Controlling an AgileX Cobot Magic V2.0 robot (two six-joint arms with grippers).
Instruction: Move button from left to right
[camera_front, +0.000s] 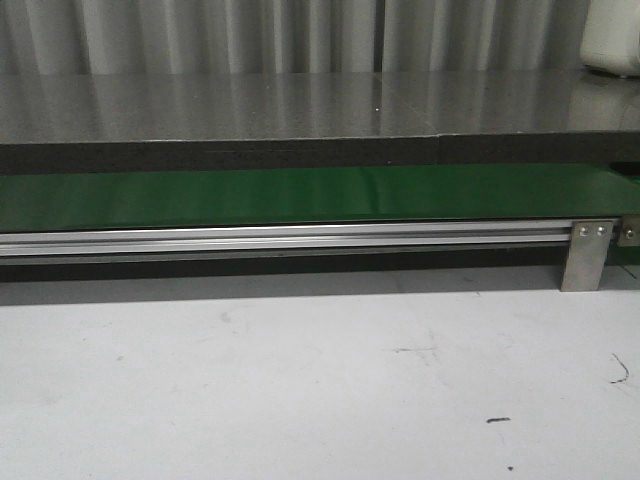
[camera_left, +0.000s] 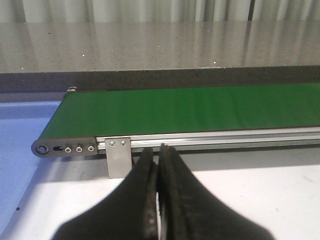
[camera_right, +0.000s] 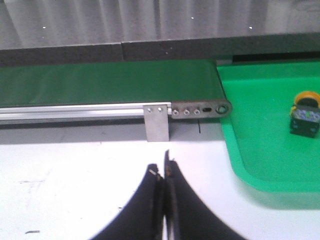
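The button (camera_right: 305, 114), orange-yellow head on a black body, lies in a green tray (camera_right: 260, 150) past the belt's end, seen only in the right wrist view. My right gripper (camera_right: 162, 170) is shut and empty over the white table, short of the tray and apart from the button. My left gripper (camera_left: 157, 150) is shut and empty over the white table, just in front of the belt's rail. Neither gripper shows in the front view, and the button is out of that view too.
A green conveyor belt (camera_front: 300, 195) on an aluminium rail (camera_front: 300, 240) crosses the table, with metal brackets (camera_front: 585, 255) under it. A blue tray (camera_left: 20, 130) lies by the belt's left end. A grey counter (camera_front: 300, 105) runs behind.
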